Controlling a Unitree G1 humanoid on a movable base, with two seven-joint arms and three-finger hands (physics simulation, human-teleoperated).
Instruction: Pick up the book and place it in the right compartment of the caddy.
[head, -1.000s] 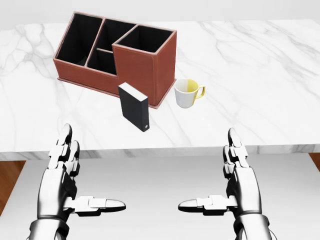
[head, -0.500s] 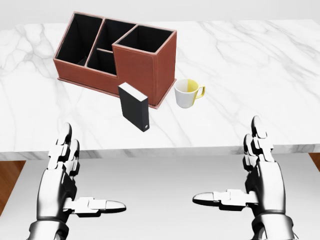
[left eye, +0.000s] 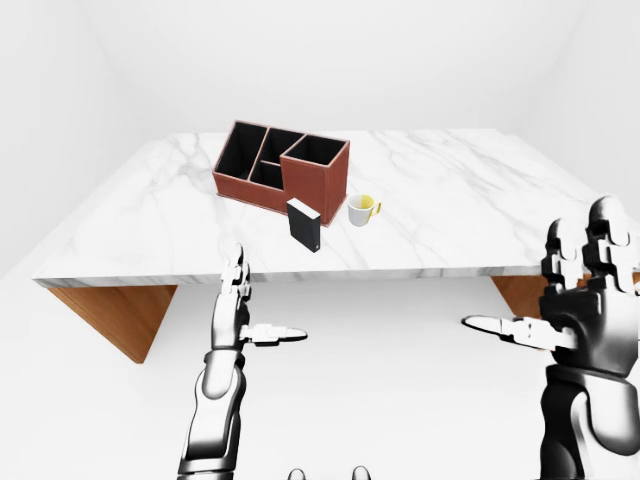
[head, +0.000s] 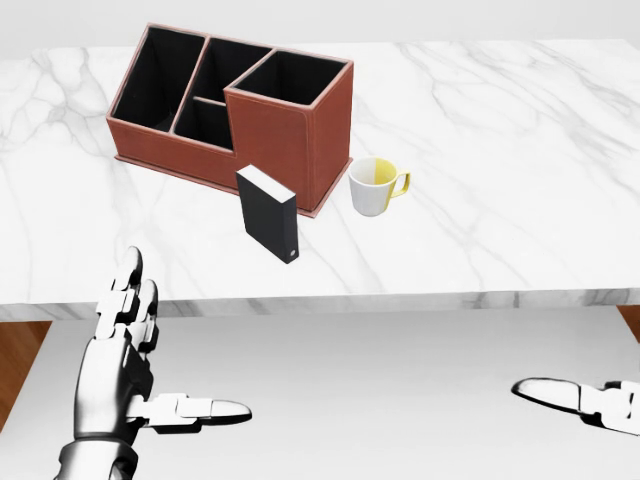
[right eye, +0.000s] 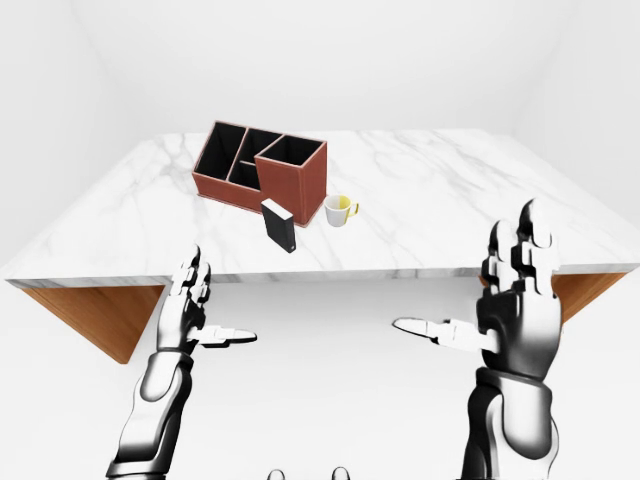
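Upright book (head: 268, 213), long axis vertical

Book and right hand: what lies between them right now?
Only bare marble table and open air below its near edge; nothing stands between the book and the open right hand. The mug sits above that line, head view.

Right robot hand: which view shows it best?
Right-eye view: the whole right robot hand shows, fingers spread open. Left-eye view also shows it, at the right edge. Head view catches only a thumb and palm edge at bottom right.
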